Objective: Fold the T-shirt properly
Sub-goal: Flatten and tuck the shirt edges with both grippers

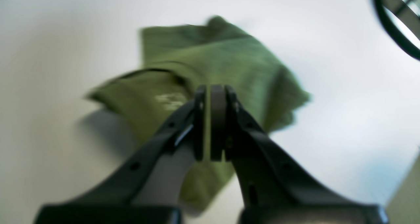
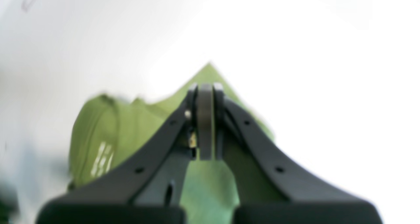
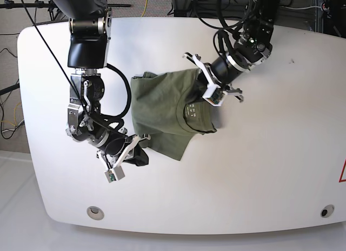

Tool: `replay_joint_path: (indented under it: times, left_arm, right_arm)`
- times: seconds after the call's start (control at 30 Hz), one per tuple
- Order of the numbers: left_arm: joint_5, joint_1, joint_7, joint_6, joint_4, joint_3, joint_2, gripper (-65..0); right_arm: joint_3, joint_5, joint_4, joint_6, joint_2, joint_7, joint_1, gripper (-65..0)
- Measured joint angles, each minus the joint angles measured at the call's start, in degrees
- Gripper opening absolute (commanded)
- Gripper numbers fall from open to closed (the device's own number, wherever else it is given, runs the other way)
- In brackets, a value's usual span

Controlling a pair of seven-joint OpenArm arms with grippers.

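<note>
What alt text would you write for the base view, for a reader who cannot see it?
From above, two robot arms hover over an olive-green T-shirt on a white table. The left gripper is raised near the collar; the right gripper is raised near its lower edge. The shirt is partly folded and wrinkled.

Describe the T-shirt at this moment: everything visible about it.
The T-shirt is olive-green, soft-looking knit, lying partly folded and rumpled near the middle of the white table. Its neckband shows, with small white print inside the collar. The left gripper and the right gripper each look closed on nothing, above the fabric, on opposite sides; the wrist views are blurred.
</note>
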Motion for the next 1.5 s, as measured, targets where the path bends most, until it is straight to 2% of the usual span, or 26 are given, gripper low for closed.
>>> replay_joint_path:
  times: [0.17,0.27,0.4,0.57,0.7,0.97,1.23,1.5]
  left_arm:
    - [0.0,-0.3,0.0,-0.2,0.0,7.8,-2.3,-65.0]
    - [0.0,-0.1,0.0,-0.3,-0.5,10.3,-2.6,-65.0]
    - [0.1,-0.3,0.0,-0.2,-2.8,11.9,-3.1,-65.0]
    - [0.2,-0.5,-0.5,-0.2,-7.9,11.6,-3.8,-65.0]
    - [0.4,-0.9,0.1,-0.2,-12.0,8.9,-4.0,-65.0]
    - [0.3,-5.6,-0.9,0.0,-19.3,4.7,-3.8,-65.0]
    - [0.2,-10.0,-7.9,-0.2,-26.6,4.2,-3.8,-65.0]
    - [-0.6,-14.7,-9.5,-0.5,-32.1,4.2,-2.7,-65.0]
  right_arm:
    - [0.1,-0.1,-7.8,-0.1,0.9,2.6,2.1,-65.0]
    - [-0.7,-0.9,-12.7,-0.2,1.1,3.0,3.2,-65.0]
    - [-5.0,-3.4,-17.3,0.0,1.3,5.9,4.0,-65.0]
    - [-7.5,-6.0,-19.4,0.1,0.5,9.9,3.5,-65.0]
    - [-7.5,-7.5,-21.0,0.3,0.0,10.2,3.2,-65.0]
    - [-7.5,-7.6,-21.6,0.3,1.1,10.3,2.2,-65.0]
    - [-7.4,-5.8,-20.8,0.5,3.2,12.3,-0.8,-65.0]
    - [-7.2,-5.6,-13.6,0.5,4.3,13.4,-7.6,-65.0]
